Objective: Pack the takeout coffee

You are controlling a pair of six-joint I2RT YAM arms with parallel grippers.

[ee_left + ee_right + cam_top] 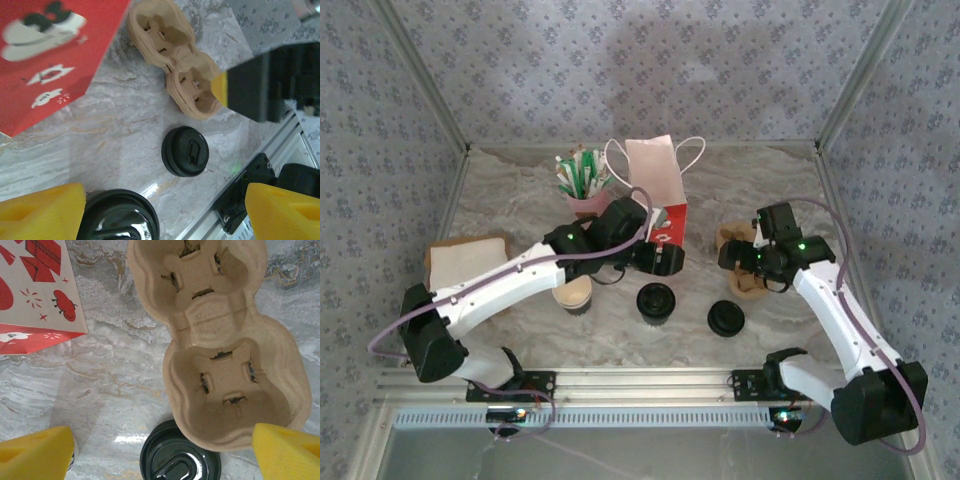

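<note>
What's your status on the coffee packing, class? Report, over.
Both open: left gripper by bag, right gripper over cup carrier. On table, takeout coffee unpacked, left arm overhanging it. Loose black lid nearby.

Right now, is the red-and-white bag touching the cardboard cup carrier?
Apart. The right wrist view shows a strip of bare marble table between the bag and the cup carrier.
</note>
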